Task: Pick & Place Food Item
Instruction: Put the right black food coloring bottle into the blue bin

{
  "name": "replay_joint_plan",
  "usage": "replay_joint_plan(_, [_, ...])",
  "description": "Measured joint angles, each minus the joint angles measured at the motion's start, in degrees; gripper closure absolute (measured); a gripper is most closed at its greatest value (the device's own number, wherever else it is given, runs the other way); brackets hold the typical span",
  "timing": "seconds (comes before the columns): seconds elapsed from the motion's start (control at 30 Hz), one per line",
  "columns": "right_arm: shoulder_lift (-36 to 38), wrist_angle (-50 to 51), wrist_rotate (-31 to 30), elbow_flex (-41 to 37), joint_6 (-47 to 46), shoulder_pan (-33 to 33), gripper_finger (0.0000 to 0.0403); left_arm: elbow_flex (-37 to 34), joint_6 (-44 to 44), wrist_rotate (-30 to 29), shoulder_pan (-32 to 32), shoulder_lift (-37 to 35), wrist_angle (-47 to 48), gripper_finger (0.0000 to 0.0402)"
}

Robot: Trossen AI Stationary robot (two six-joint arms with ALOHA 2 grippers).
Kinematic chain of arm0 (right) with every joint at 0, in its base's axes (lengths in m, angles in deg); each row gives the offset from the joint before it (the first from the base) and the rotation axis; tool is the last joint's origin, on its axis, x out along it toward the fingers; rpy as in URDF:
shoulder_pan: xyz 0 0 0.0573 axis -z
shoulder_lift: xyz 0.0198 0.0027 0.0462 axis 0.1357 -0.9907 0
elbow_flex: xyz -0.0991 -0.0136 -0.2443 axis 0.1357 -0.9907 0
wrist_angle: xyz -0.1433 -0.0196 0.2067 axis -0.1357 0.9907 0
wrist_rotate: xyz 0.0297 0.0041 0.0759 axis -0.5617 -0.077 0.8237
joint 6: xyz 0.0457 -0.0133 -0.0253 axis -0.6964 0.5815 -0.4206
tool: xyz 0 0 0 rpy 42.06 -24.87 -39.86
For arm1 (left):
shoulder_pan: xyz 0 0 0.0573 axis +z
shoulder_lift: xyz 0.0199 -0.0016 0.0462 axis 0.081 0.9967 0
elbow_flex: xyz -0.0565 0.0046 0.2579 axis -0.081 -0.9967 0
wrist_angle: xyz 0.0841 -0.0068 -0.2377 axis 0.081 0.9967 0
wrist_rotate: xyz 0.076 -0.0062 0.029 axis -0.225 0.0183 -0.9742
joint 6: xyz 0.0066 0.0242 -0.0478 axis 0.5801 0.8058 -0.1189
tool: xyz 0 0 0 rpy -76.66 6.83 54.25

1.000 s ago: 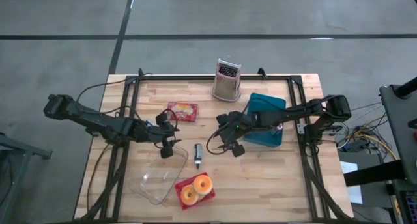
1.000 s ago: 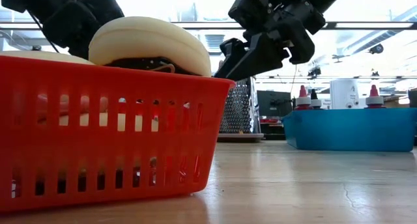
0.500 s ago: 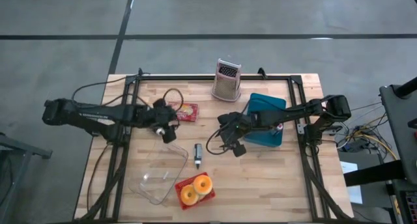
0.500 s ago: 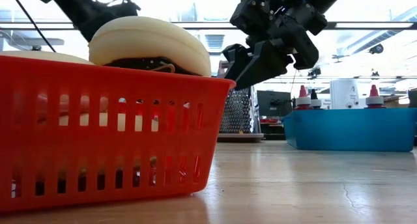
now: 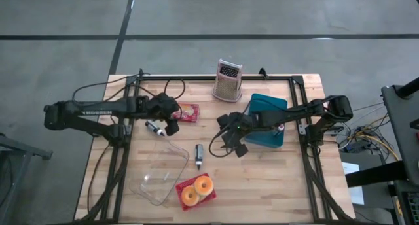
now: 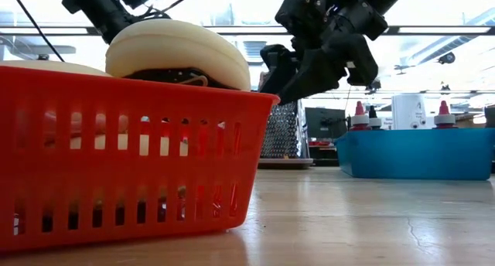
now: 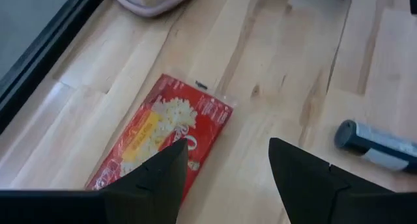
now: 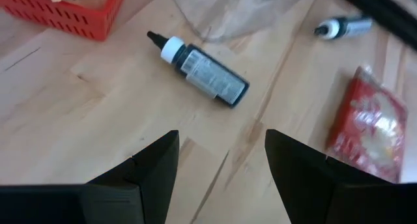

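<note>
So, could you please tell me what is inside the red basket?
The red basket holds two round donut-like food items, lying side by side and rising above its rim. In the low view its slatted wall only partly hides what is inside.

Landmark: metal box grater (image 5: 227, 80), upright at the table's far edge.
- Blue bin (image 5: 266, 120): just right of and nearer than the grater, holding red-capped bottles (image 6: 359, 115).
- Small dark bottle (image 5: 198, 155): lying well in front of the grater.
- Clear plastic container (image 5: 159, 174): front-left of the grater, beyond that bottle.
</note>
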Motion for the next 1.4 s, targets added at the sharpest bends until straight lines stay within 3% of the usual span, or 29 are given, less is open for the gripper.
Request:
replay_joint_plan(0.27, [-5.6, 0.4, 3.7, 6.1, 3.5, 0.0, 0.0179, -0.1, 1.9, -3.9, 0.4, 0.0, -3.6, 0.0184])
replay_joint_plan(0.53, [-17.2, 12.5, 5.0, 19.4, 9.7, 0.1, 0.0179, -0.2, 2.1, -5.6, 0.7, 0.0, -4.0, 0.0184])
replay_joint_plan(0.8, [-23.5, 18.6, 7.7, 29.2, 14.1, 0.1, 0.0179, -0.2, 1.5, -8.8, 1.1, 0.0, -4.0, 0.0184])
replay_joint_plan(1.0, [-26.6, 21.5, 7.5, 32.2, 18.0, 0.2, 0.0179, -0.3, 1.1, -15.4, 1.6, 0.0, -5.8, 0.0184])
replay_joint_plan(1.4, [-27.3, 20.3, 1.5, 33.2, 22.6, 0.2, 0.0179, 0.2, 2.6, -15.7, 3.4, 0.0, -7.5, 0.0184])
